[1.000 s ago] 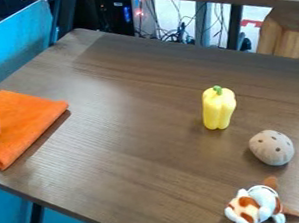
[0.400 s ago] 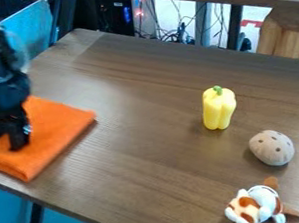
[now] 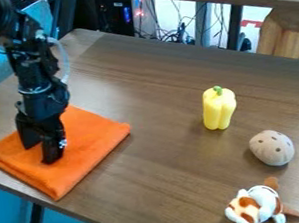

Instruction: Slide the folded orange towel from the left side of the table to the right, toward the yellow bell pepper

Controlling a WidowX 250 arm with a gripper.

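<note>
The black gripper (image 3: 40, 154) points down onto the folded orange cloth (image 3: 91, 137) at the left of the table. Its two fingers stand a little apart, with their tips at the cloth's surface and no raised fold visible between them. The cloth lies flat in layers near the table's left front edge.
To the right, a yellow bell pepper (image 3: 218, 108) stands upright. A beige potato with dark spots (image 3: 272, 148) lies nearer the front, and a white and brown plush toy (image 3: 254, 206) is at the lower right. The brown table (image 3: 153, 183) has its front edge at lower left.
The arm has come in from the left, its gripper moving rightward and toward the table's front edge. The orange cloth has slid the same way along with it.
</note>
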